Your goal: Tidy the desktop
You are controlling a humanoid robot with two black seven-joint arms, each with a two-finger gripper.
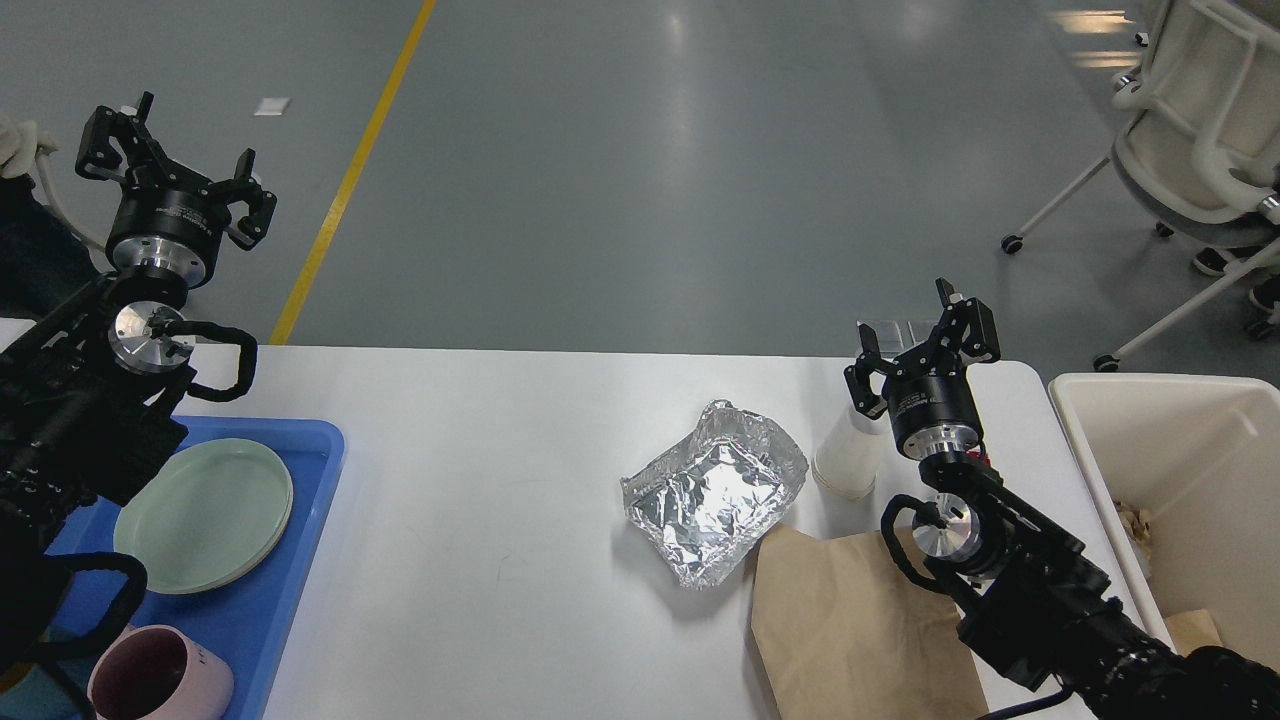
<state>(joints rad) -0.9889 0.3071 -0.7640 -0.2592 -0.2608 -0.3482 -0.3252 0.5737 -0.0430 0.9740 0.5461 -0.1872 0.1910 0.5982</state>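
Note:
The white desktop (500, 500) fills the lower part of the view. On it lie a crumpled foil tray (715, 490), a brown paper bag (850, 630) and a translucent plastic cup (848, 455) standing upright. My right gripper (925, 340) is open and empty, held above the desktop's far right edge, just right of the cup. My left gripper (170, 170) is open and empty, raised high past the far left corner of the desktop.
A blue tray (290, 470) at the left holds a pale green plate (205, 515) and a pink mug (160, 675). A cream bin (1180, 480) with scraps stands at the right. A white office chair (1200, 130) stands at the far right.

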